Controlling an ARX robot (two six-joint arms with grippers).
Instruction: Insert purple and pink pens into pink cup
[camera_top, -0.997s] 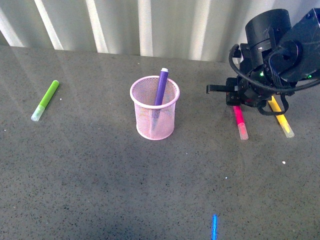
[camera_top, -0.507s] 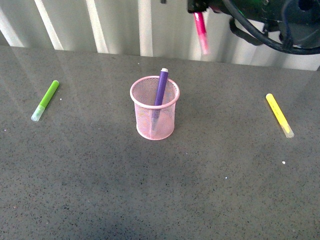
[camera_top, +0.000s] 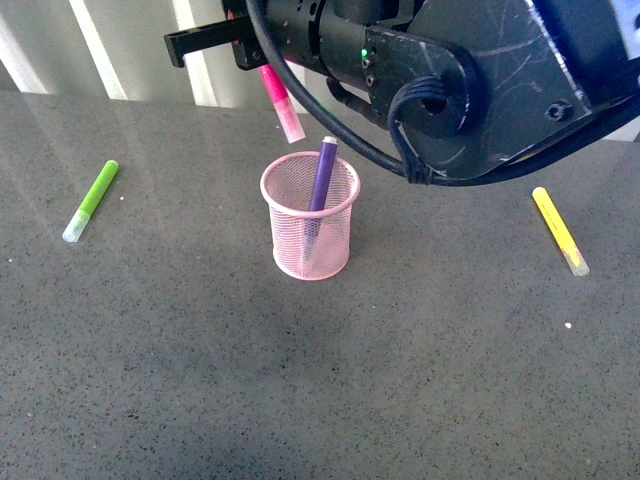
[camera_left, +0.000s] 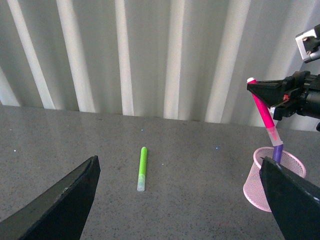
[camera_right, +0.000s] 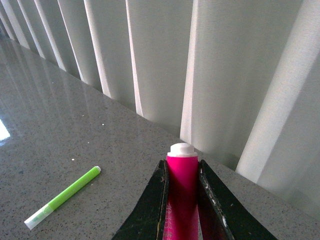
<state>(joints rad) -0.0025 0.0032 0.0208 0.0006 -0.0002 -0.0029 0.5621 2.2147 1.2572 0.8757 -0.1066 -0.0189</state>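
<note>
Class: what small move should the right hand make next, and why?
Probably lower the right hand a little: its pink pen hangs tilted, cap down, just above the cup, close to the purple pen already standing inside.

The cup (camera_top: 291, 222) stands at mid-worktop (camera_top: 450, 380), with the first pen (camera_top: 323, 165) standing in it, leaning on the rim with its top poking out. Above the cup and slightly left, my right gripper (camera_right: 182, 172) clamps the second pen (camera_top: 278, 100), tilted, its lower end near the first pen's top. The left marker (camera_top: 92, 200) lies well left of the cup, the right marker (camera_top: 559, 230) well right. A wall (camera_top: 130, 50) runs behind.
</note>
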